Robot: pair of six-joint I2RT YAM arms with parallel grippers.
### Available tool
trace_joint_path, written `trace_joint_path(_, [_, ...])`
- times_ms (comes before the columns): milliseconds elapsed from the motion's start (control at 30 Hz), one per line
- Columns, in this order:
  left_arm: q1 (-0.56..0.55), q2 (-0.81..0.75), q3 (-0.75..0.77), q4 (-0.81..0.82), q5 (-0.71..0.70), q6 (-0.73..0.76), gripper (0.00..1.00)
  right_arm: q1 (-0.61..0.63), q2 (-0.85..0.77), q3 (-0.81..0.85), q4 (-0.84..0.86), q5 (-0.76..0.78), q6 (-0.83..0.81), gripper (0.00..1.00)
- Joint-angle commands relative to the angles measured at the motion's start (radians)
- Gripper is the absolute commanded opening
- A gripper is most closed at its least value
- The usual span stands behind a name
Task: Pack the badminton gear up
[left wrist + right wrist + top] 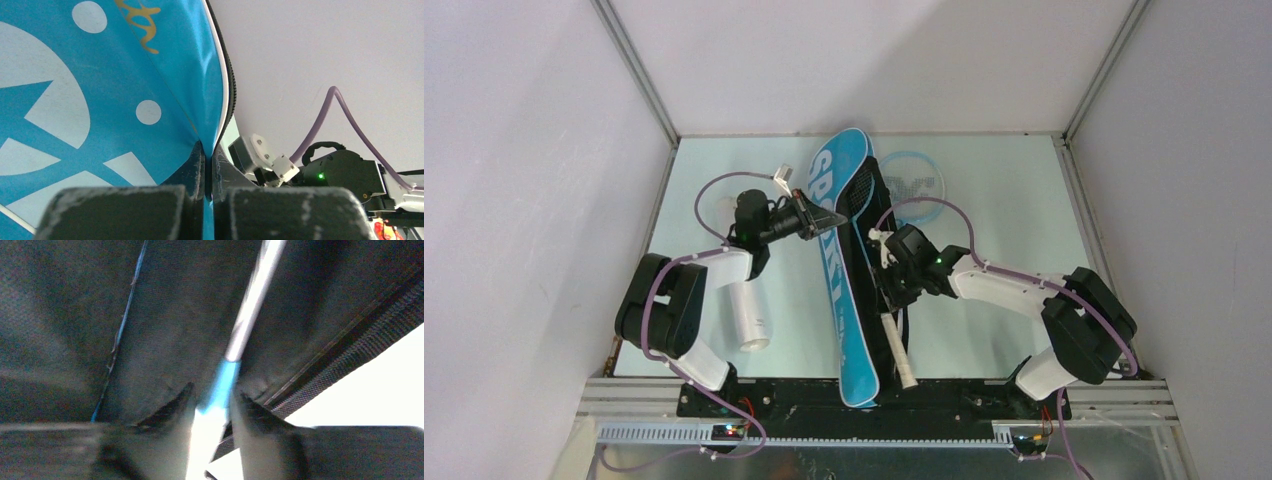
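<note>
The blue "SPORT" racket bag [832, 290] lies lengthwise down the middle of the table, its black inside [871, 215] open along the right edge. My left gripper [826, 218] is shut on the bag's blue flap [150, 75] and holds that edge up; the fabric is pinched between its fingertips [194, 165]. My right gripper [887, 272] is closing on a racket [222, 382] where the light-blue throat meets the silver shaft [252, 300], which runs into the bag's black lining. Its white handle [898, 350] sticks out toward the near edge. A second racket's light-blue head [916, 185] lies flat behind the bag.
The long white tube [749, 315] lies on the table left of the bag, next to my left arm. The bag's black strap [360, 355] runs beside the right fingers. White walls enclose the table on three sides. My right arm's wrist [345, 172] shows beyond the bag's edge.
</note>
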Motion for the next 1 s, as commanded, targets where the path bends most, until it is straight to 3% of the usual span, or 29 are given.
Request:
trace_joint_path(0, [-0.014,-0.04,0.01,0.023,0.01,0.045,0.0,-0.002,-0.035,0.027,0.045,-0.02,0.018,0.09])
trace_joint_path(100, [-0.032,-0.046,0.015,-0.004,0.011,0.062,0.0,-0.018,-0.055,0.065,0.067,-0.081,0.031,0.0])
trace_joint_path(233, [-0.048,-0.066,0.012,-0.053,0.015,0.096,0.0,-0.033,-0.034,0.138,0.06,-0.18,0.044,0.0])
trace_joint_path(467, [-0.079,-0.094,-0.01,-0.045,0.022,0.082,0.0,-0.043,0.015,0.192,0.127,-0.174,0.114,0.0])
trace_joint_path(767, [-0.099,-0.045,-0.051,0.296,0.081,-0.159,0.0,0.005,0.126,0.19,0.27,0.051,0.215,0.0])
trace_joint_path(967, [-0.099,0.052,-0.063,0.563,0.106,-0.366,0.0,0.005,0.144,0.187,0.331,0.076,0.248,0.0])
